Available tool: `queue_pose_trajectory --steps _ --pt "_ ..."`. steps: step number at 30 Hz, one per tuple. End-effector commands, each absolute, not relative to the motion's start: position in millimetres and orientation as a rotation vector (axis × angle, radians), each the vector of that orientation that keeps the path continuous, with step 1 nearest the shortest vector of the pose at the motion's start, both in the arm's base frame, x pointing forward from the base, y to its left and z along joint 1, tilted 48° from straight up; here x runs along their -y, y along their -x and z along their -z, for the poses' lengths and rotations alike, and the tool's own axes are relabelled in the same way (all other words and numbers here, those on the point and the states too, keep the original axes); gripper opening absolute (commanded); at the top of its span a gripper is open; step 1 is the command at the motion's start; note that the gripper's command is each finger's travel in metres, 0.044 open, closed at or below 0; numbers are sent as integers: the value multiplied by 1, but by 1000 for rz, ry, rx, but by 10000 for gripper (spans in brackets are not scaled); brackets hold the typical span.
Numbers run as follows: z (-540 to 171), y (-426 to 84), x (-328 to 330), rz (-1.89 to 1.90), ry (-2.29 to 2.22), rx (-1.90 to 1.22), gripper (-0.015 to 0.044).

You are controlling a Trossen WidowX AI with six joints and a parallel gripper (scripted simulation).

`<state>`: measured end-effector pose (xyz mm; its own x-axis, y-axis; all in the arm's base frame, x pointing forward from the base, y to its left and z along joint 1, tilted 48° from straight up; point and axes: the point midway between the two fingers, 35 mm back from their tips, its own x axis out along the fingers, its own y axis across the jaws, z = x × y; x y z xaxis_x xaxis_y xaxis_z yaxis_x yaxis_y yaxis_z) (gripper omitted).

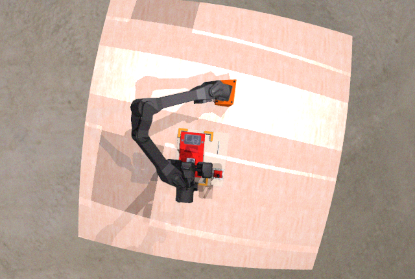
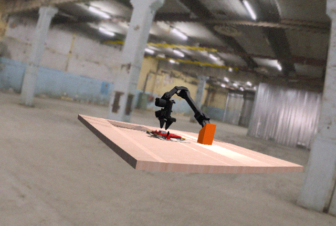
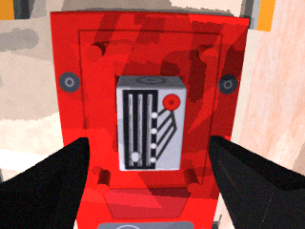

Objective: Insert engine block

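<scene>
The red car body (image 1: 198, 148) (image 2: 176, 137) (image 3: 100, 138) lies flat. The grey-white engine block (image 1: 190, 160) (image 3: 152, 129) stands in it, between four red pegs, roughly square to the body. Its upper face shows a black panel with pale stripes on the left and a red round mark on the right in the wrist view. The block's side toward the top of that view still shows, so its exact depth is hard to tell. My gripper (image 2: 164, 127) (image 3: 150, 145) is open and empty above the body, its fingers on either side and clear of the block.
Yellow corner brackets (image 1: 181, 131) (image 3: 264, 14) stand around the car body. A small red part (image 1: 218, 173) sits beside it on a pale sheet (image 1: 221, 160). The orange block (image 1: 233, 91) (image 2: 207, 135) at the arm's base stands farther off.
</scene>
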<state>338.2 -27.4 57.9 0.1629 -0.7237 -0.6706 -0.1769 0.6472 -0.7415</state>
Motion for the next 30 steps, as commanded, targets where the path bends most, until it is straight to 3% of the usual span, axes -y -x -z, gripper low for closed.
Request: queue_pose_trajectory --steps 1,9,26,30 --pt "-59 -339 28 468 823 -1381 204" --pt "-59 -339 28 468 823 -1381 0" --pt "-59 -339 28 468 823 -1381 0" --pt "-59 -339 28 468 823 -1381 105"
